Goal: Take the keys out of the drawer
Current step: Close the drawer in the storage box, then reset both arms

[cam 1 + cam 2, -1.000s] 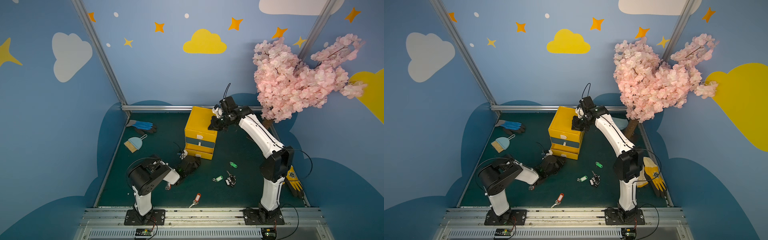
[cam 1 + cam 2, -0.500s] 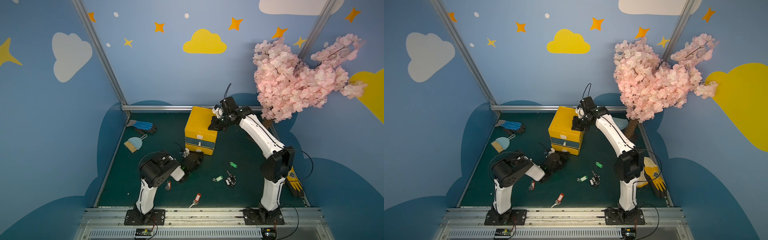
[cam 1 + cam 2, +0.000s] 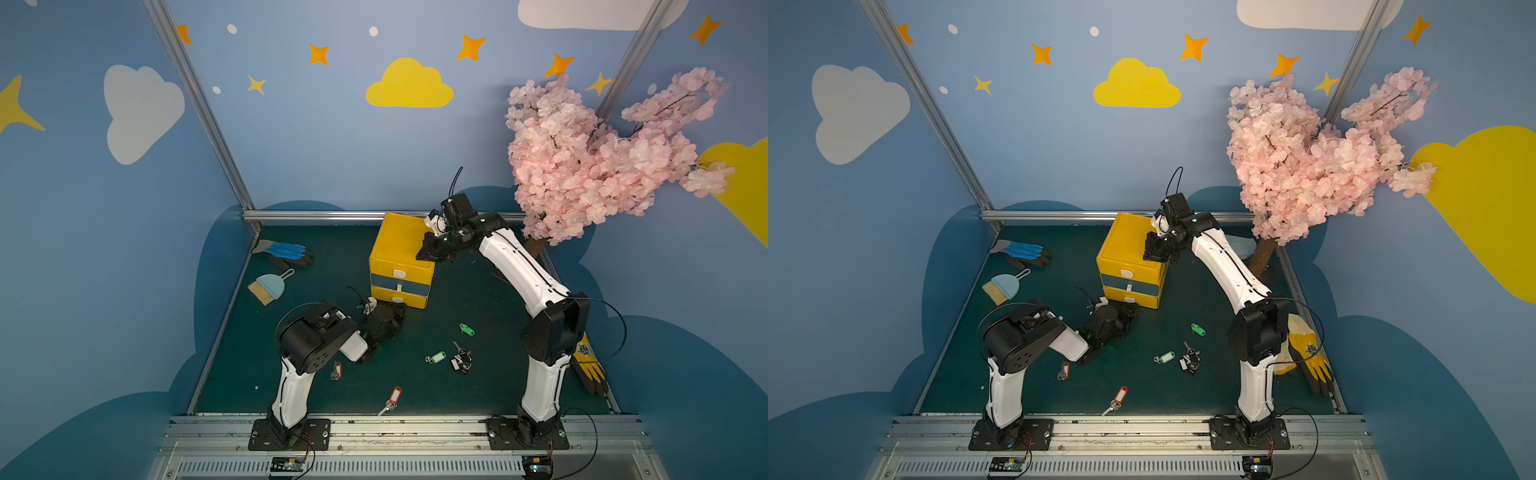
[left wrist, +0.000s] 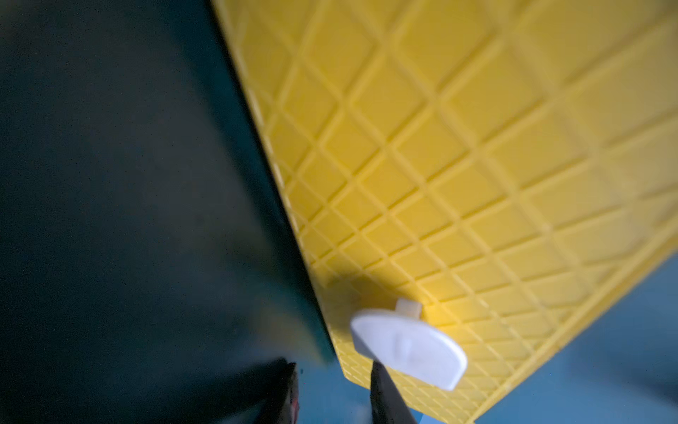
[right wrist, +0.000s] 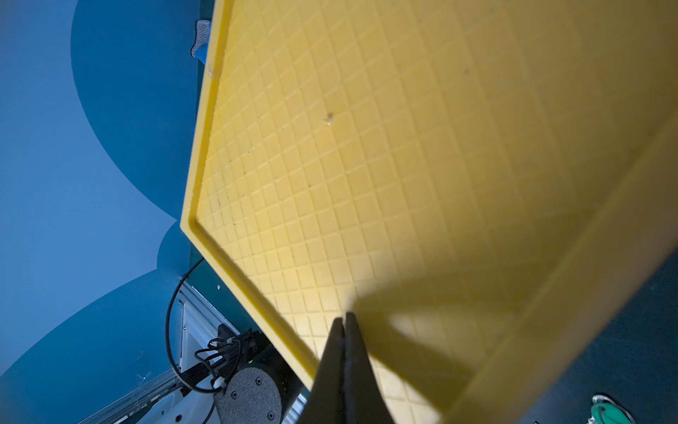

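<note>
The keys [image 3: 460, 360] lie loose on the green mat [image 3: 478, 390], outside the yellow cabinet [image 3: 397, 245] and clear of both grippers. We begin at the left gripper [image 4: 332, 370]: in its wrist view the two dark fingers [image 4: 385, 400] stand apart with an empty gap between them, so it is open and grips nothing — the white handle [image 4: 407, 347] of the bottom drawer [image 4: 458, 165] sits just beside one finger, not between the pair. In both top views this gripper [image 3: 397, 309] [image 3: 1128, 309] lies low over the mat, just in front of that drawer. The right gripper [image 5: 345, 321] has its fingers pressed flat together, tips down at the cabinet's lattice top near its front right corner; whether they press on it we cannot tell. The three drawer fronts look shut. Outward from the cabinet, on the mat before it, we find a green-tagged key [image 3: 466, 329], then a second green-tagged key [image 3: 436, 357] just beside the black-and-white bunch [image 3: 1190, 361]; an orange-tagged key [image 3: 336, 370] lies close beside the left arm [image 3: 295, 386], and the other orange-tagged key [image 3: 392, 400] nearer the front rail [image 3: 415, 428]. Farther off — a blue glove [image 3: 286, 253] and a small dustpan brush [image 3: 268, 286] on the left arm's side, a yellow glove [image 3: 590, 365] beside the right arm [image 3: 523, 270], a pink blossom tree [image 3: 602, 158] in the back corner behind it.
</note>
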You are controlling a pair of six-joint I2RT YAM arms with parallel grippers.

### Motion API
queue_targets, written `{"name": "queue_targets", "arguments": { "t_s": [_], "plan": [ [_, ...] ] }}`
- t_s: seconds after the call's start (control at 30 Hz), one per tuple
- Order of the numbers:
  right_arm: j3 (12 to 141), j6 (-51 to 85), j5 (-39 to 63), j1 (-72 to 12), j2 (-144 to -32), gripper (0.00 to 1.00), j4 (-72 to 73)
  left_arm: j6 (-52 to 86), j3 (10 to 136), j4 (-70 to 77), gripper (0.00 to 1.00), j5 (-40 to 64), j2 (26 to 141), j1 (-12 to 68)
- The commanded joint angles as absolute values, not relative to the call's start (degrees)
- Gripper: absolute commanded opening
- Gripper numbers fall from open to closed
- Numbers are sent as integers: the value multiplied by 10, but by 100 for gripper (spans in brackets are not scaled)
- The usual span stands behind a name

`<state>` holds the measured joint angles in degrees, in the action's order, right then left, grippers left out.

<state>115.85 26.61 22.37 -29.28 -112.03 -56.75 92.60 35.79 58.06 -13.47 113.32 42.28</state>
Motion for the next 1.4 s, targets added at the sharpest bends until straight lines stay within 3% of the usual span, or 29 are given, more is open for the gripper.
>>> {"name": "queue_targets", "arguments": {
  "t_s": [0.0, 0.27, 0.47, 0.57, 0.7, 0.8, 1.0, 1.2, 1.37],
  "plan": [
    [1188, 266, 216, -289, -1144, 8, -652, 893, 325, 524, 37, -158, 1073, 415],
    [1351, 259, 206, -286, -1150, 14, -673, 647, 338, 274, 40, -169, 835, 413],
    [1338, 262, 188, -266, -1071, 17, -667, 421, 357, 67, 45, -226, 650, 365],
    [1238, 247, 161, -245, -983, 20, -641, 354, 315, 16, 47, -262, 540, 301],
    [987, 207, 75, -209, -814, 25, -521, 284, 253, -23, 63, -310, 410, 202],
    [796, 200, 27, -161, -688, 34, -425, 247, 206, -19, 65, -250, 356, 110],
    [455, 121, -62, -91, -542, 65, -231, 256, 173, 16, 66, -162, 398, -2],
    [218, 83, -90, -38, -547, 65, 37, 126, 179, 205, 66, -128, 546, -10],
    [176, 42, -90, -10, -598, 67, 180, 86, 188, 295, 66, -89, 688, -11]
  ]
}}
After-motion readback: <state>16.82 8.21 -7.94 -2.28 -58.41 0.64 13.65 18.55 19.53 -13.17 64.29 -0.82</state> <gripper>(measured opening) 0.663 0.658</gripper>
